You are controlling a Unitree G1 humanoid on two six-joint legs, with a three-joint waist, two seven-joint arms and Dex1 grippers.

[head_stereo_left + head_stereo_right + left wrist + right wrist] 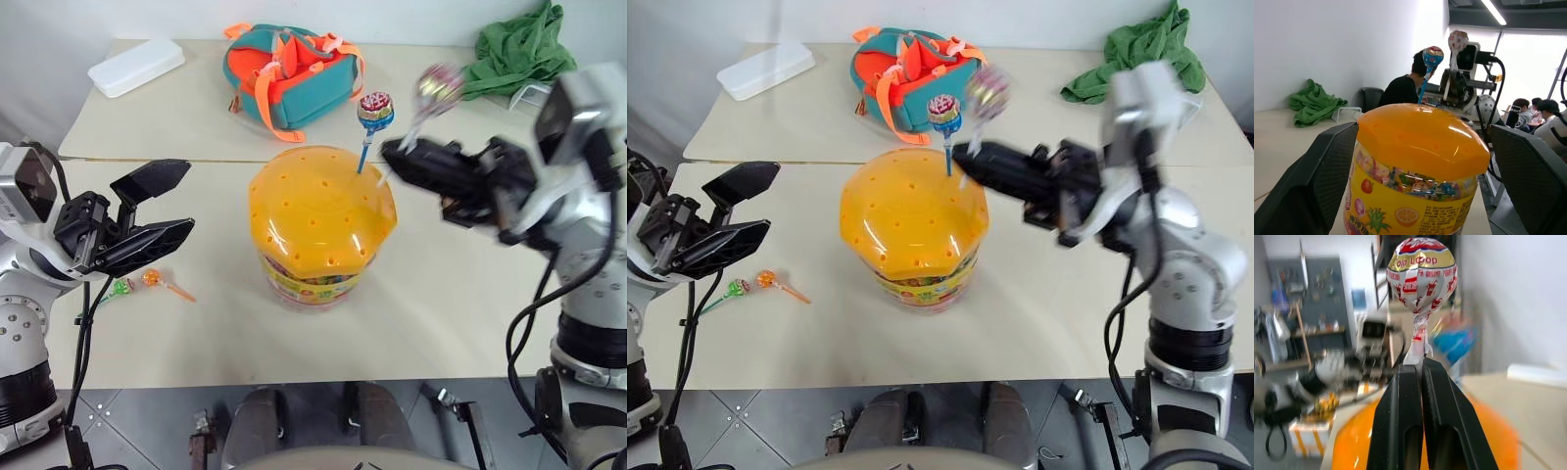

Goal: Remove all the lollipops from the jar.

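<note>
right gripper (392, 155): black two-finger jaws pinched shut on the thin white stick of a white-and-red foil-wrapped lollipop (1421, 275); candy head stands above the fingertips, clear of the lid.

left gripper (167, 211): jaws spread wide, holding nothing, parked level beside the jar on its left flank, not touching it.

jar (315, 235): large clear plastic tub with domed translucent orange perforated lid and colourful fruit label band, upright at table centre.

lollipop in jar: blue-stick lollipop with blue/red foil head (375, 110), stick planted in a lid hole on the far-right side of the dome, long axis near vertical with a slight lean.

lollipops out: orange one (153, 279) and green one (120, 288) lie flat on the beige table (470, 294) below the left gripper, just beside each other.

key relation: blue lollipop's stick sits just beside the right fingertips, on the jar side; left gripper is across the whole lid from it. Right arm is clearly nearer.

judged next: right must set down the white one first, then come back at the upright stick from the side, jaws straddling it, and pull straight up along the stick.

risk: a sideways tug could tip the jar.

background: teal-and-orange bag (289, 73), green cloth (519, 49), white box (135, 67), well apart.
</note>
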